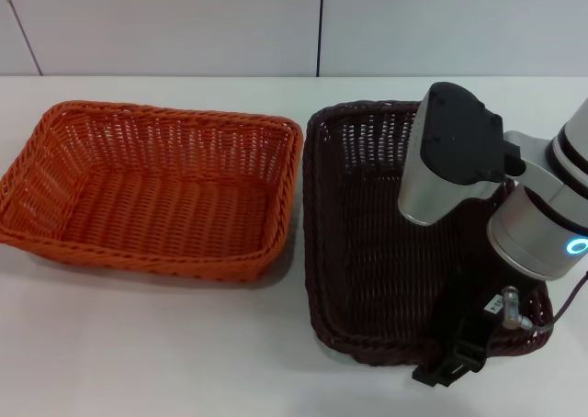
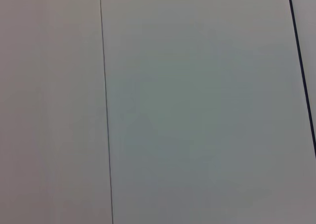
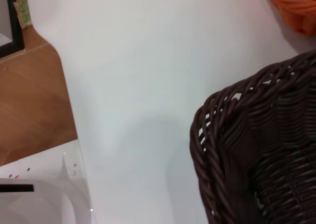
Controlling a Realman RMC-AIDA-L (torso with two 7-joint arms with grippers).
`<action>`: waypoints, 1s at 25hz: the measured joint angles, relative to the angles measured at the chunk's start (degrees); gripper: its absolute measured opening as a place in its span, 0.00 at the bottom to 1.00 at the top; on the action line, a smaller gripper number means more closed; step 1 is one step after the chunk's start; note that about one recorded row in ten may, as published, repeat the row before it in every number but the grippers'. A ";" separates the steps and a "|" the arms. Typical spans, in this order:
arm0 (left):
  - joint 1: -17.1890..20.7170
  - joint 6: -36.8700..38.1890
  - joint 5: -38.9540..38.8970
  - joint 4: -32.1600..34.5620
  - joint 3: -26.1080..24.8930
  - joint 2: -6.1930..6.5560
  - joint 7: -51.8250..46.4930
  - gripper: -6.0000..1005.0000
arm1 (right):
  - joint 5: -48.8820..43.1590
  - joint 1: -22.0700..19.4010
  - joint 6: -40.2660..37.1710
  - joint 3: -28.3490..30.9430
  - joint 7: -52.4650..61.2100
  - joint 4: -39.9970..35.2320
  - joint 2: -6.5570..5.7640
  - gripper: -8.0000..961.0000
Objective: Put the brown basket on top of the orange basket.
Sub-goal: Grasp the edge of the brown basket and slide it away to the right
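Here, in the head view, the very dark brown rectangular wicker basket (image 1: pixel 395 242) sits on the white table (image 1: pixel 138 343), just beside the bright orange rectangular wicker basket (image 1: pixel 152 187) to its left, their braided rims nearly touching. The right gripper (image 1: pixel 457 357) reaches down at the brown basket's near rim by its middle; I cannot tell whether its fingers are apart or clamped on the rim. The left gripper is out of sight.

The left wrist view shows only a pale panelled wall (image 2: pixel 197 110).

The right wrist view shows the brown basket's rounded corner and a corner of the orange one. It looks light and fairly stiff, though the open weave may flex; the thick braided rim is likely the safest hold.
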 joint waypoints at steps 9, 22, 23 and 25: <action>-0.04 0.04 0.00 0.06 0.00 0.09 -0.02 0.78 | -0.01 -0.78 -0.13 -0.26 0.07 -2.42 0.09 0.36; 0.34 0.38 0.00 1.04 0.00 0.06 -0.29 0.78 | -3.16 -1.69 1.65 -3.77 3.38 -6.92 0.26 0.31; 0.36 0.38 0.00 1.09 0.00 0.06 -0.32 0.78 | -3.22 -1.86 1.83 -3.71 3.65 -7.82 0.26 0.30; 0.35 0.38 0.00 1.38 0.04 0.06 -0.36 0.78 | -3.43 -2.35 2.07 -3.29 4.46 -10.53 0.26 0.30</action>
